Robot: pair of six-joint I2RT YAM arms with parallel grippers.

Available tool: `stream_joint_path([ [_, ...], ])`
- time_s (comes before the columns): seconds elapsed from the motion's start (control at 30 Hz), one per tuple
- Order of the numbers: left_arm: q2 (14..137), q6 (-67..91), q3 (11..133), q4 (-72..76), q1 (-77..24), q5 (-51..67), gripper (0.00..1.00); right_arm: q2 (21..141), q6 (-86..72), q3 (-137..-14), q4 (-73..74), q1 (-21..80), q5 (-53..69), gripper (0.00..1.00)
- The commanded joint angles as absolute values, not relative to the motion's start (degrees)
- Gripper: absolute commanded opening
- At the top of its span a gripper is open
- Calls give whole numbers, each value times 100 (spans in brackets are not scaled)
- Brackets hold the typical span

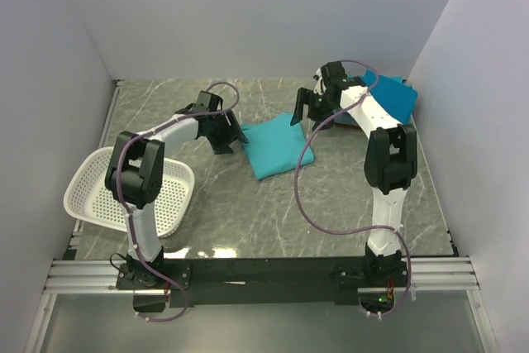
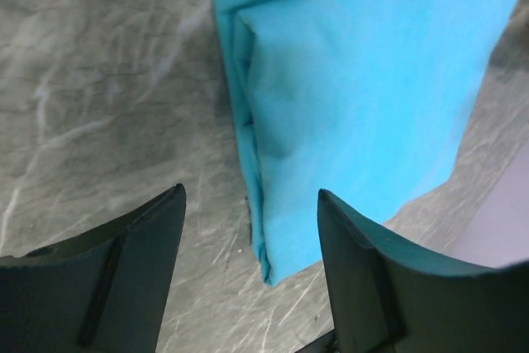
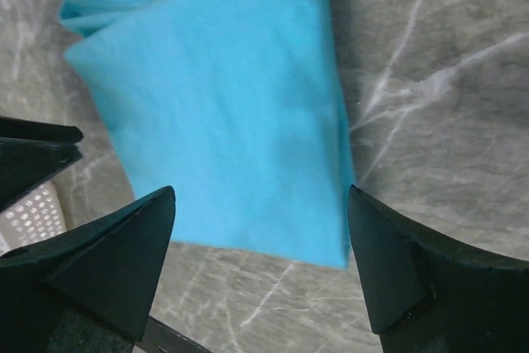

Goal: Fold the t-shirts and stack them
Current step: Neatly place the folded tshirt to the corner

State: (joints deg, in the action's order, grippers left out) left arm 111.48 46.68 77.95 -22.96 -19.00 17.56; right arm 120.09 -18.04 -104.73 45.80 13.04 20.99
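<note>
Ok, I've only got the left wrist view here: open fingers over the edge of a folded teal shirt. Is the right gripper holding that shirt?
Observer: No. The right gripper is open above the folded teal shirt and grips nothing.
Reviewer: Is anything else on the table?
Observer: More teal cloth lies at the far right corner, partly behind the right arm. A white basket sits near left, with no cloth showing in it.

Folded teal cloth t-shirt (image 1: 277, 146) soft and matt, grey marbled tabletop (image 1: 248, 212) smooth with light gloss, white perforated plastic basket (image 1: 91, 183) satin.
</note>
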Motion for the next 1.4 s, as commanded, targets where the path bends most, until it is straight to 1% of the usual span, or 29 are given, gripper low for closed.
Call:
stream_joint_path([
  [0.0,11232,4456,7734,-1960,-1951,2100,69,11689,-1389,-10170,4245,1169,2382,91],
  [0.17,11487,4421,7778,-1924,-1995,2171,64,11751,-1310,-9783,4061,993,2522,90],
  [0.27,11645,4377,7866,-2021,-2004,2145,63,11812,-1222,-9730,3982,914,2619,90],
  [0.47,11874,4351,7954,-2039,-2030,2145,57,12137,-1099,-9870,4017,888,2795,89],
  [0.67,12128,4333,8024,-2074,-2039,2180,46,12375,-1116,-9862,3903,888,2927,88],
  [0.7,12155,4333,8033,-2074,-2039,2162,46,12392,-1116,-9853,3876,888,2927,88],
  [0.8,12251,4307,8033,-2127,-2057,2118,41,12489,-1081,-9853,3815,888,3014,88],
  [0.83,12278,4298,8033,-2153,-2057,2109,36,12550,-1072,-9879,3806,879,3049,88],
  [1.0,12410,4263,8033,-2329,-2057,2013,23,12744,-1063,-9923,3744,888,3331,86],
  [1.03,12419,4263,8016,-2364,-2057,1969,18,12831,-1081,-9932,3753,888,3340,85],
  [1.2,12498,4245,7919,-2426,-2057,1951,11,12955,-1107,-9844,3718,905,3515,82],
  [1.37,12524,4254,7849,-2426,-2057,1986,9,12990,-1125,-9660,3639,1054,3551,79],
])
